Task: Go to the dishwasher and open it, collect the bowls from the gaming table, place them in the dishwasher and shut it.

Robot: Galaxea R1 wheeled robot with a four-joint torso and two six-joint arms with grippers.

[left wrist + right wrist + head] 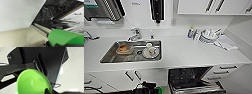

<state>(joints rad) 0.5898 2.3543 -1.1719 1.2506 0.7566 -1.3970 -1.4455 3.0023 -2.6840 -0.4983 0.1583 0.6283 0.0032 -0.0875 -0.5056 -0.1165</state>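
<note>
A: Which is the largest body, and what serves as landmark?

B: The long white kitchen worktop (184, 53), against a white wall. All places below are given relative to the rectangular stainless-steel sink (111, 56) set into it.

A: Where is the under-counter dishwasher with the dark interior?

B: The dishwasher (191, 78) sits below the worktop, to the right of the sink and lower. Its door is swung down and open; dark racks show inside, but their contents are too blurred to make out. The lower edge of the door is cut off. In the left wrist view the cavity (56, 16) appears beside a white cabinet panel (18, 12).

A: And the small round bright-green bowl?

B: The bowl (32, 82) is glossy and empty, seen from above in the right wrist view, its rim touching a dark gripper part at the edge. The left wrist view shows its outer wall (65, 37); the head view shows a green sliver (158, 90) below the sink, just left of the dishwasher.

A: Which gripper holds it?

B: That cannot be told; neither gripper's fingers are distinguishable.

A: Smaller items?

B: Inside the sink, a brownish plate (124, 49) and a white cup on a saucer (150, 51). Well right of the sink, stacked white dishes (207, 36) beside a folded cloth (226, 43).
</note>
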